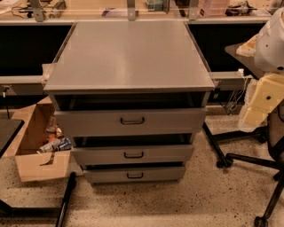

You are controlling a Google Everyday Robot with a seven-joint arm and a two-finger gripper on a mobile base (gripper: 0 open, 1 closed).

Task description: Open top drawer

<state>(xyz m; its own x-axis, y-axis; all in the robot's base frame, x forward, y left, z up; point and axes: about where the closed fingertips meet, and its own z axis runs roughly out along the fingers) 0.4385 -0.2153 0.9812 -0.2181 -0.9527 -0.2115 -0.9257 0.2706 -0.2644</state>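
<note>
A grey metal cabinet (pixel 128 53) stands in the middle of the camera view with three drawers stacked in its front. The top drawer (pixel 88 122) has the tallest, widest front panel and a small dark pull handle (pixel 132 120) at its centre. A dark gap shows between this panel and the cabinet top. My arm comes in at the right edge, white above and cream-coloured below. My gripper (pixel 259 106) hangs to the right of the cabinet, about level with the top drawer and apart from it, touching nothing.
Two shallower drawers (pixel 132 154) (pixel 134 175) sit below the top one. An open cardboard box (pixel 37 146) with rubbish stands on the floor to the left. Black chair legs (pixel 239 157) spread on the speckled floor to the right. A workbench (pixel 133 13) runs behind.
</note>
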